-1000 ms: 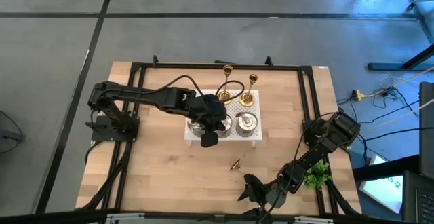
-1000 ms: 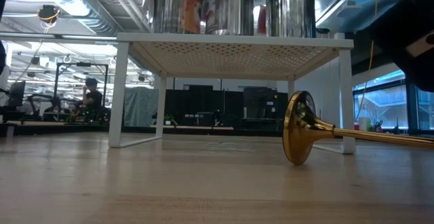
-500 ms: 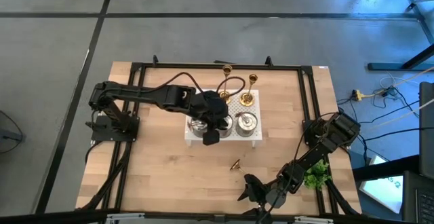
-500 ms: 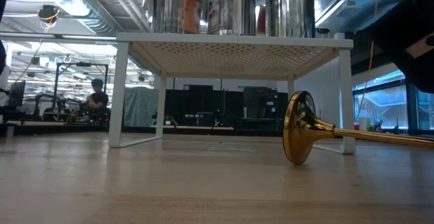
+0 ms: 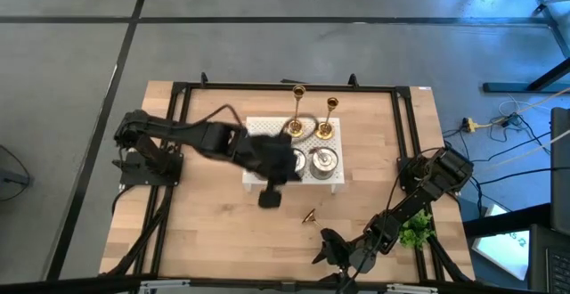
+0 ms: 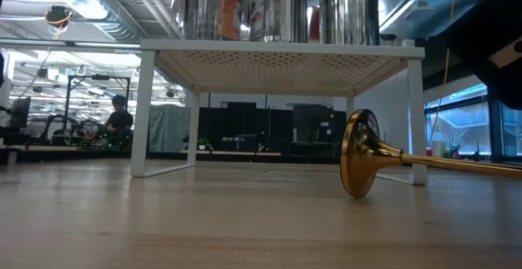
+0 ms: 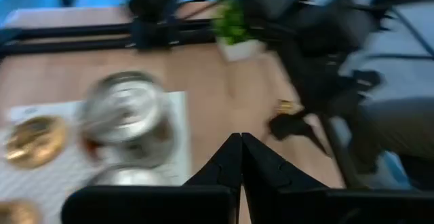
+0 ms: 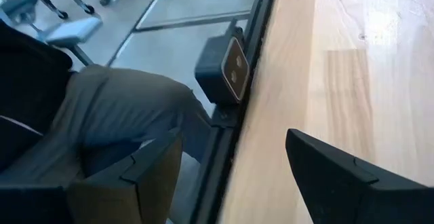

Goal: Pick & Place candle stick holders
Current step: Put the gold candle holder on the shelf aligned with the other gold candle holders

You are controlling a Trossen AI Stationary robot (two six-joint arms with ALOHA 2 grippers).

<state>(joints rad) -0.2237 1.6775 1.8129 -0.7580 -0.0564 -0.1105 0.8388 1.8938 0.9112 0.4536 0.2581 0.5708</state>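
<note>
A white perforated stand (image 5: 267,126) holds two upright gold candlesticks (image 5: 298,109) (image 5: 329,121) at its far side. Silver round holders (image 5: 322,161) stand at its near side; three show on top in the low view (image 6: 277,8). A third gold candlestick (image 5: 310,216) lies on its side on the table near the stand, its flared base (image 6: 359,155) off to one side. My left gripper (image 5: 270,199) is shut and empty at the stand's near edge; it also shows in the left wrist view (image 7: 241,157). My right gripper (image 5: 325,248) is open and empty at the table's near edge.
A small green plant (image 5: 414,230) sits at the near right by my right arm. A black frame (image 5: 285,86) runs around the table. A person's leg (image 8: 115,115) shows beyond the near edge. Bare wood lies at the near left (image 5: 214,232).
My left gripper has drawn back from above the stand's silver holders toward the table's near edge and a little left, so more of the stand's top shows. The holders and the candlesticks have stayed where they were.
</note>
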